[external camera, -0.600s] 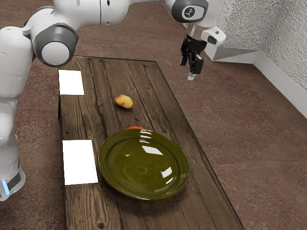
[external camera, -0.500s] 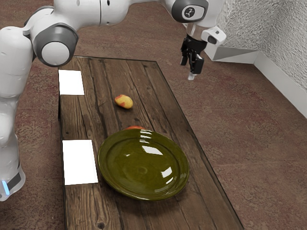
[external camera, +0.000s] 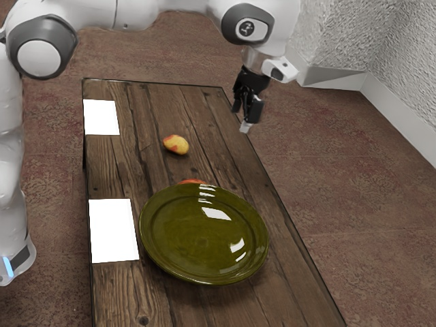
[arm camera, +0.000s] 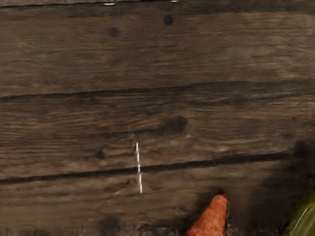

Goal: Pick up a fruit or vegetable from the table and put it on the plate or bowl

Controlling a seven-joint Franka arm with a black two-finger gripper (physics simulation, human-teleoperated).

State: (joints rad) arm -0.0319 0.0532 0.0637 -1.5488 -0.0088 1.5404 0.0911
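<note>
A small yellow-and-red fruit [external camera: 176,144] lies on the wooden table [external camera: 157,109], near its middle. An orange carrot [external camera: 192,182] peeks out from behind the far rim of an olive-green plate [external camera: 203,234], which has nothing on it. My gripper [external camera: 243,118] hangs open above the table's edge at the exterior view's right, well apart from the fruit and holding nothing. In the wrist view, the carrot's [arm camera: 211,219] tip and a sliver of the plate's rim [arm camera: 303,221] lie on the dark planks under my hand.
Two white rectangles [external camera: 101,117] [external camera: 112,230] lie flat along the table's edge at the exterior view's left. Brown carpet surrounds the table, and a white textured wall [external camera: 381,34] stands at the upper right.
My arm has swung toward the exterior view's left and lower, bringing the gripper from over the carpet to above the table's edge. The fruit, carrot and plate have not moved.
</note>
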